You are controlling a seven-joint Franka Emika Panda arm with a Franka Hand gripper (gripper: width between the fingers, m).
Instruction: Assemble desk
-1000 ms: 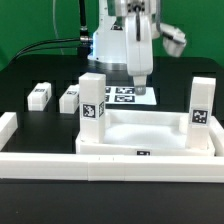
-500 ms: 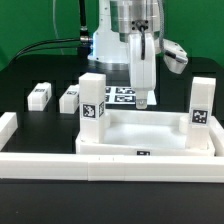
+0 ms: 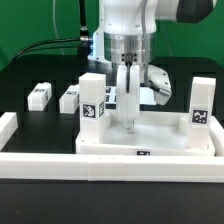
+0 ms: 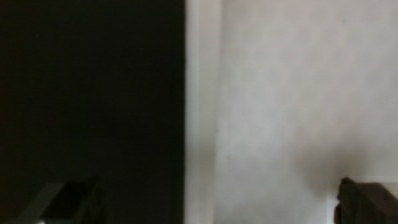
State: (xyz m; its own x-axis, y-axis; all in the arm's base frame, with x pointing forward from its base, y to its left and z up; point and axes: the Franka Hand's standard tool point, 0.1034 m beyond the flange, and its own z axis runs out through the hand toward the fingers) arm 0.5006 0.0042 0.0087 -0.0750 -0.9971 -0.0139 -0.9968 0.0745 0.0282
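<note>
The white tray-like tabletop [image 3: 150,132] lies near the front, with two white tagged legs standing on it, one at its left corner [image 3: 92,101] and one at its right corner [image 3: 201,103]. Two more legs [image 3: 40,95] [image 3: 69,99] lie loose on the black table at the exterior view's left. My gripper [image 3: 128,124] points straight down at the tabletop's far rim, between the standing legs. In the wrist view my gripper [image 4: 214,205] is open and empty, its fingertips [image 4: 64,203] wide apart over the edge between the white tabletop [image 4: 294,100] and the black table.
Long white border rails run along the front [image 3: 110,161] and the exterior view's left [image 3: 8,126]. The marker board [image 3: 110,95] lies behind the tabletop, mostly hidden by my arm. Cables and a green wall are at the back.
My gripper has come almost straight down to the tabletop's far rim. The legs and tabletop have not moved.
</note>
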